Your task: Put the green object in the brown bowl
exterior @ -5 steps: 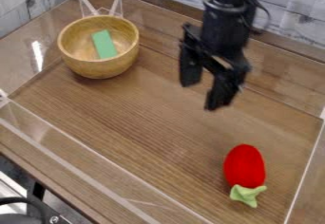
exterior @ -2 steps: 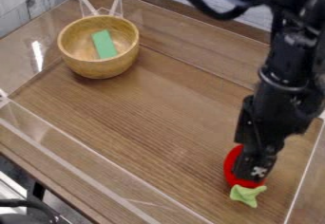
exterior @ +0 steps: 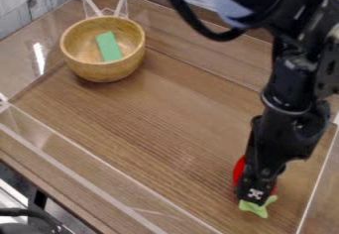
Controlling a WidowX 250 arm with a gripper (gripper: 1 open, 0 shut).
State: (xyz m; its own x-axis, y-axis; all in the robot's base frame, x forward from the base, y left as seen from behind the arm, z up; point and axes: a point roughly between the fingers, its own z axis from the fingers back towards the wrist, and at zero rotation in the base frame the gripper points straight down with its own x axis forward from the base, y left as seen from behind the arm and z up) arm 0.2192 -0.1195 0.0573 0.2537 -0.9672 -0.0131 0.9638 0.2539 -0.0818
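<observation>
Green object: a flat green block that lies inside the brown bowl at the far left of the wooden table, so the task's goal appears met as far as this block is concerned. The gripper hangs straight down over the red strawberry toy at the near right corner, well apart from the bowl; its body hides most of the toy, leaving a red edge and the green leafy tip in view. The jaws stand wide open, and nothing is held.

If the leafy toy is the intended target, a good grasp likely calls for the fingers to straddle the red body evenly before closing, clear of the transparent wall just beside it.

Compared with a second ago, the arm has crossed from the table's middle to the right corner and sunk over the toy, its wrist rolled; the bowl and block are unchanged.
</observation>
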